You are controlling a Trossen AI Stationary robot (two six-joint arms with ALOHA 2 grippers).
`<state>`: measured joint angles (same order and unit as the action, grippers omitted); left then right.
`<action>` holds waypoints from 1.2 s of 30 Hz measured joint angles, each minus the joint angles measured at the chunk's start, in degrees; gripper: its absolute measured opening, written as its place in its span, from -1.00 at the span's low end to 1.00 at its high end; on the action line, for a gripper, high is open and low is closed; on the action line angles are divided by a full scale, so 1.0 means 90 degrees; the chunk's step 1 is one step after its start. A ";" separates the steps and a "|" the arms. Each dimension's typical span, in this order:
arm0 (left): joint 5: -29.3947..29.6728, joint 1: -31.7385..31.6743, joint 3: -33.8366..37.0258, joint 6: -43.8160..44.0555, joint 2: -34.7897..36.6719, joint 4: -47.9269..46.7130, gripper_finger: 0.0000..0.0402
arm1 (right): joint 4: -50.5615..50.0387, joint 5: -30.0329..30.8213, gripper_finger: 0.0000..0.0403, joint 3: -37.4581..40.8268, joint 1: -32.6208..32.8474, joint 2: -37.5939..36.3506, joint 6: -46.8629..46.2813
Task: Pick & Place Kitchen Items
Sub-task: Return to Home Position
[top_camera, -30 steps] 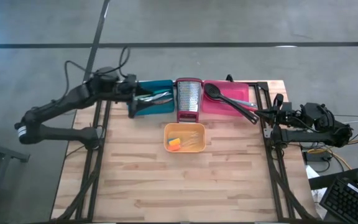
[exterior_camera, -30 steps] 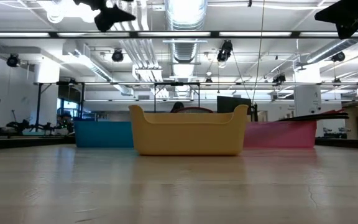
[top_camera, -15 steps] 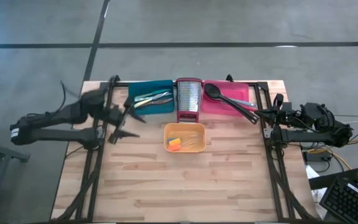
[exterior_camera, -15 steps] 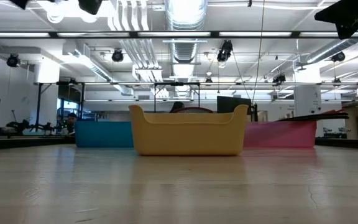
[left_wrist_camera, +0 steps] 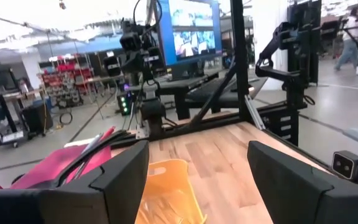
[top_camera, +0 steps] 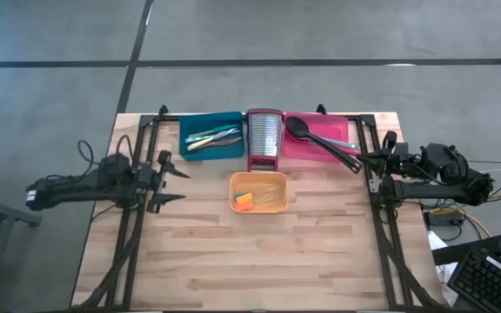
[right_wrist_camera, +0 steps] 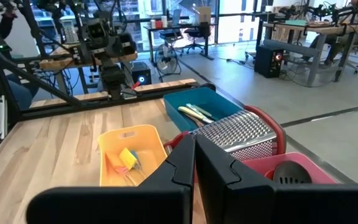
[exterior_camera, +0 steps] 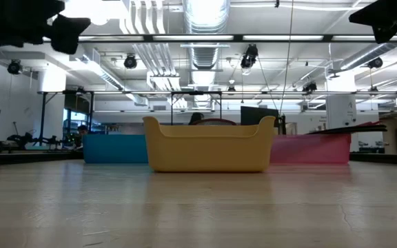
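Hovering at the table's left edge: left gripper (top_camera: 177, 184), fingers spread wide, empty. Right gripper (top_camera: 374, 170) at right edge, clenched. Thin tools (top_camera: 211, 137) in teal tray (top_camera: 186, 149); black spoon (top_camera: 320, 139) in pink tray (top_camera: 342, 123); small pieces (top_camera: 245, 201) in yellow bin (top_camera: 233, 188).

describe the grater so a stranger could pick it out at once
On the wooden table, find the row at one edge. The grater lies between the teal tray and the pink tray. It alone is perforated steel with a red base.

Teal tray (top_camera: 209, 116), pink tray (top_camera: 338, 128), orange tray (top_camera: 258, 176), black spoon (top_camera: 321, 140), red-based grater (top_camera: 264, 133)
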<state>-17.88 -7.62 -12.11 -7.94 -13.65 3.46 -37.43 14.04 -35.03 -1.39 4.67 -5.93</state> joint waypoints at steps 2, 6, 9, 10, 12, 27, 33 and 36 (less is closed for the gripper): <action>-0.0003 0.0000 0.0224 0.0007 0.0268 0.0010 0.38 | 0.0000 0.0000 -0.96 0.0000 0.0000 0.0000 0.0000; -0.0002 0.0002 0.0639 0.0159 0.0692 -0.0022 0.38 | -0.0002 -0.0001 -0.96 0.0000 0.0000 0.0000 0.0000; -0.0001 0.0002 0.0952 0.0196 0.0929 0.0009 0.38 | -0.0002 -0.0002 -0.96 0.0000 0.0000 0.0000 0.0000; -0.0001 0.0002 0.1067 0.0199 0.1008 -0.0004 0.38 | -0.0002 0.0000 -0.96 0.0000 0.0000 0.0000 0.0000; 0.0014 0.0002 0.1281 0.0199 0.1163 0.0003 0.38 | -0.0001 0.0000 -0.96 0.0000 0.0001 0.0000 0.0000; 0.0074 0.0000 0.1262 0.0218 0.1099 -0.0063 0.38 | -0.0002 -0.0005 -0.96 0.0000 0.0000 0.0000 0.0000; 0.0073 0.0000 0.1264 0.0216 0.1097 -0.0068 0.38 | -0.0002 -0.0005 -0.96 0.0000 0.0000 0.0000 0.0000; 0.0075 0.0000 0.1264 0.0218 0.1097 -0.0070 0.38 | -0.0002 -0.0002 -0.96 0.0000 0.0000 0.0000 0.0000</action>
<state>-17.21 -7.62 -0.73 -5.98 -3.77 2.83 -37.45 14.02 -35.03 -1.39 4.67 -5.93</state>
